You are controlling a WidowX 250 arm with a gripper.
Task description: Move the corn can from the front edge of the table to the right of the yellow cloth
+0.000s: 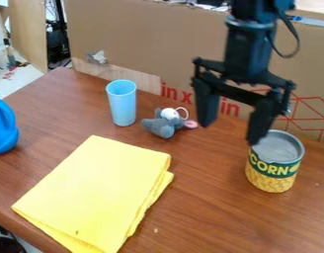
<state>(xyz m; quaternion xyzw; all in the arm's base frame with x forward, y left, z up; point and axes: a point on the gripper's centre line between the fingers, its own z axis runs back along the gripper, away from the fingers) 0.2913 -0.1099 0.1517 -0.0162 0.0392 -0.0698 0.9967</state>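
The black gripper [228, 132] hangs open over the right half of the wooden table, with nothing between its spread fingers. Its right finger is nearest to an upright can [273, 170] with a yellow and green label and a grey top. Left of the gripper lies a small grey plush toy [163, 126] with a white part and a pink part. A light blue cup [122, 106] stands upright just behind and left of the toy. A folded yellow cloth [99, 190] lies flat at the front left.
A blue plastic object [2, 126] stands at the table's left edge. Along the back of the table [211, 217] rises a cardboard wall [144, 39] with red print.
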